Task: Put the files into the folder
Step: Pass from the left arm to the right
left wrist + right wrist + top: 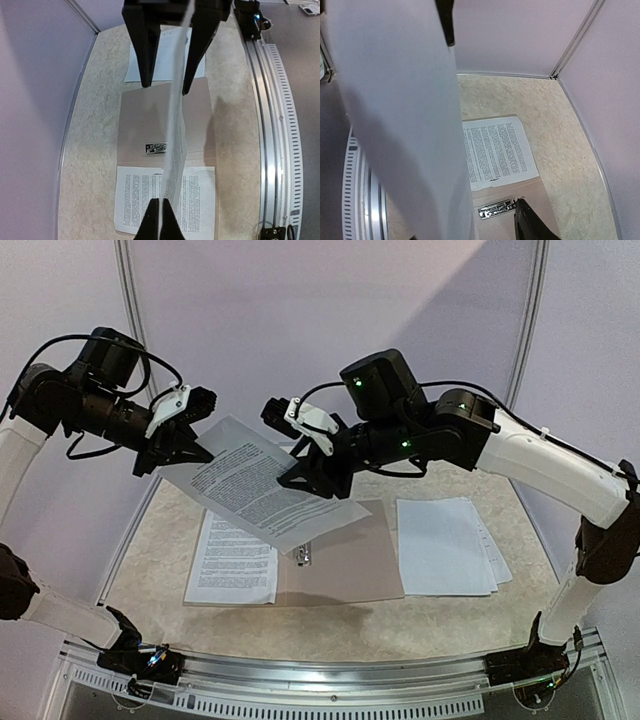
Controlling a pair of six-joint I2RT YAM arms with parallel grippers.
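As I see it from the top: left gripper (195,452) pinches the left corner of a printed sheet (255,490), which tilts in the air over the open folder (350,565); right gripper (300,475) at the sheet's right edge; white stack (445,545) just right of the folder.
Left wrist: my fingers are closed on the sheet's edge; right fingers (145,50) stand apart with the sheet between them; metal clip (156,147) on the folder below.
Right wrist: the sheet blocks my left half; another printed page (495,150) lies on the folder beside the clip.

held sheet (395,125): blurred, cut off at top (right wrist view) | folder (350,560): partly behind that sheet
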